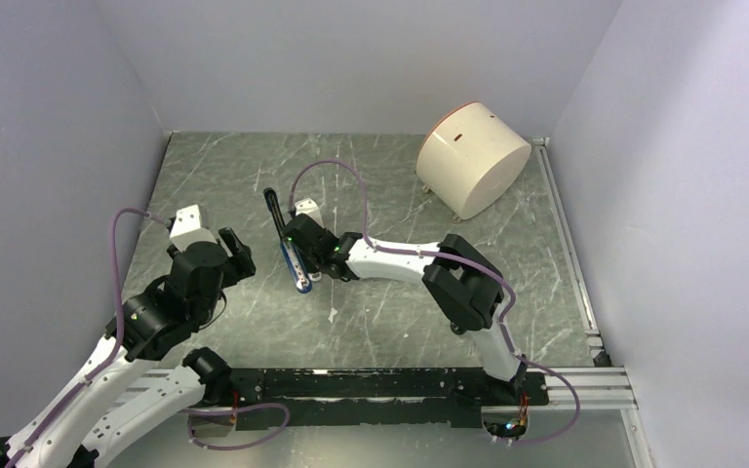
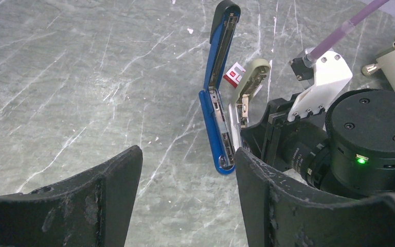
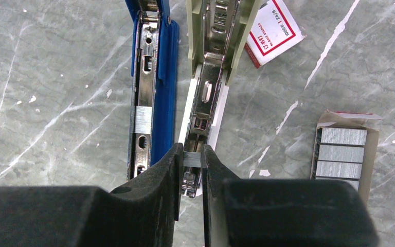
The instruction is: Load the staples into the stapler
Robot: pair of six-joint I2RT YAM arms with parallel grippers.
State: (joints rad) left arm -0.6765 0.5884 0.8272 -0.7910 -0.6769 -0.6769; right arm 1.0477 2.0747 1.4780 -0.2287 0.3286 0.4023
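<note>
Showing, far left, the left gripper (image 2: 187, 154) spread wide and empty above the marble table (image 2: 56, 77). Next, lying hinged open on the tabletop, the blue stapler (image 3: 157, 77), a short grey strip (image 3: 143, 119) seated in its silver channel. Just right, the right gripper (image 3: 192, 153) pinching a small staple strip (image 3: 192, 160) over the metal channel of a beige stapler (image 3: 194, 36). Beyond, a red-and-white box lid (image 3: 275, 31); farther right, the staples (image 3: 342, 152) in their open tray, well apart from the staplers.

Marbled table (image 1: 215, 175): staplers (image 3: 165, 92), staples (image 3: 342, 154), possibly tilted drum (image 1: 473, 158).
</note>
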